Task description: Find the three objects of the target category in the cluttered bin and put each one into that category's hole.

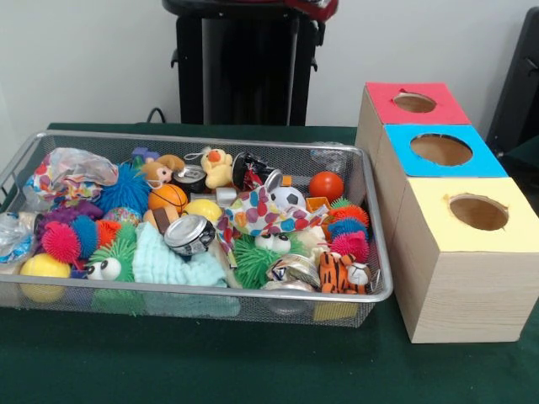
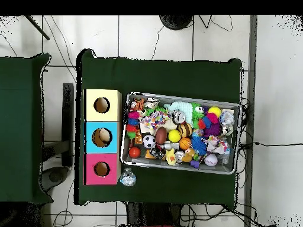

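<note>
The cluttered bin (image 1: 210,290), a shallow silver wire-mesh basket, stands on the green table and shows in the overhead view too (image 2: 180,96). It is heaped with toys and cans: a crushed silver can (image 1: 189,234), an orange basketball (image 1: 168,198), a soccer ball (image 1: 288,199), a red-orange ball (image 1: 326,185), a yellow ball (image 1: 44,268), a tiger plush (image 1: 335,271) and a green spiky toy with eyes (image 1: 257,257). Beside the bin stand three wooden boxes with round holes: red-topped (image 1: 417,103), blue-topped (image 1: 442,150) and yellow-topped (image 1: 477,212). The gripper is out of view.
The robot's black pedestal (image 1: 244,63) stands behind the table. A crumpled clear object (image 2: 128,177) lies on the table outside the bin, near the red box (image 2: 102,169). Something tan shows inside the blue box's hole (image 2: 103,137). A second green table (image 2: 21,127) stands apart.
</note>
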### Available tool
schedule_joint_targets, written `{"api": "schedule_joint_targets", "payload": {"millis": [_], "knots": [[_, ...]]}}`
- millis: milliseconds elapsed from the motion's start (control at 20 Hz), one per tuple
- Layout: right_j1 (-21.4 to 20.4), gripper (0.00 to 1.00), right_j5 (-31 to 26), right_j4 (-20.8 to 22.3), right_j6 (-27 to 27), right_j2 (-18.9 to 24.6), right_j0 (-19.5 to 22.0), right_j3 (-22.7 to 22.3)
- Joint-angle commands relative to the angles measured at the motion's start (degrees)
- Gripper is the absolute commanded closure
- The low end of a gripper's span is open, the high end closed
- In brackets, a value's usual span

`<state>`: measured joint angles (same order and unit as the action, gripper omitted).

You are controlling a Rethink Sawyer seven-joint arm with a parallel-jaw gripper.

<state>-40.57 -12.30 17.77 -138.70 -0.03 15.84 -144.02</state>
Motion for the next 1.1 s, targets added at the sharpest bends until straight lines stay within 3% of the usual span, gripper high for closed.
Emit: {"api": "schedule_joint_targets", "payload": {"millis": [50, 250, 450, 800, 1100], "knots": [[-0.35, 0.0, 8.45, -7.36, -11.01, 4.58, -1.77, 3.56], [2.67, 0.0, 16.03, -8.3, -13.17, 1.07, -5.47, 4.41], [6.48, 0.0, 29.18, -10.7, -16.3, -1.38, -9.0, 5.26], [19.4, 0.0, 49.55, -13.7, -22.47, -0.32, -13.13, 4.76], [27.98, 0.0, 59.59, -16.26, -24.23, -0.22, -15.66, 5.54]]}}
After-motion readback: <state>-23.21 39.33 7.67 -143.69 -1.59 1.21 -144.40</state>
